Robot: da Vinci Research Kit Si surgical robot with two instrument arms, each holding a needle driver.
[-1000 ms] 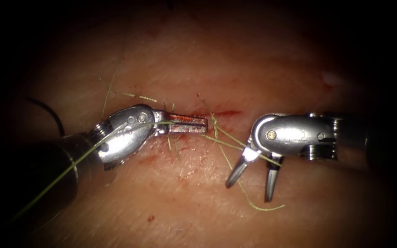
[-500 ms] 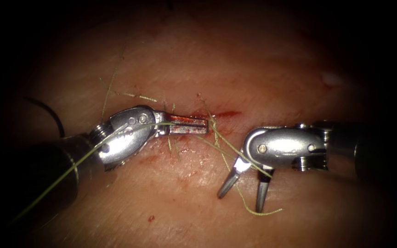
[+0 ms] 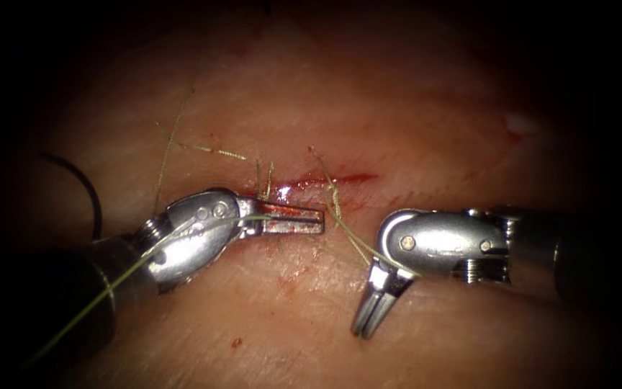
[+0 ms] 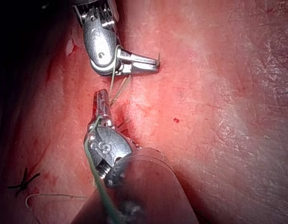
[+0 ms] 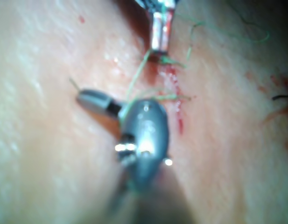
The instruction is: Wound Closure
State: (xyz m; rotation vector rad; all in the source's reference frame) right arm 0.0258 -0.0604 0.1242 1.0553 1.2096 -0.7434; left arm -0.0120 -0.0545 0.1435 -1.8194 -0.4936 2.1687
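Endoscope: left end effector (image 3: pixel 317 219), shiny steel, clamped flat on fine green thread (image 3: pixel 347 230) right at the glossy red cut (image 3: pixel 332 179). Right end effector (image 3: pixel 366 328) at 5 o'clock of it, pinched together on thread. Left wrist: same grips over wet pink tissue (image 4: pixel 218 102). Right wrist: blurry, can't tell more.

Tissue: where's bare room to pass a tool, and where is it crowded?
Free: the tissue above the cut, and below both tools. Crowded: the cut, with the left tool shut on thread, cut ends and the shut right tool.
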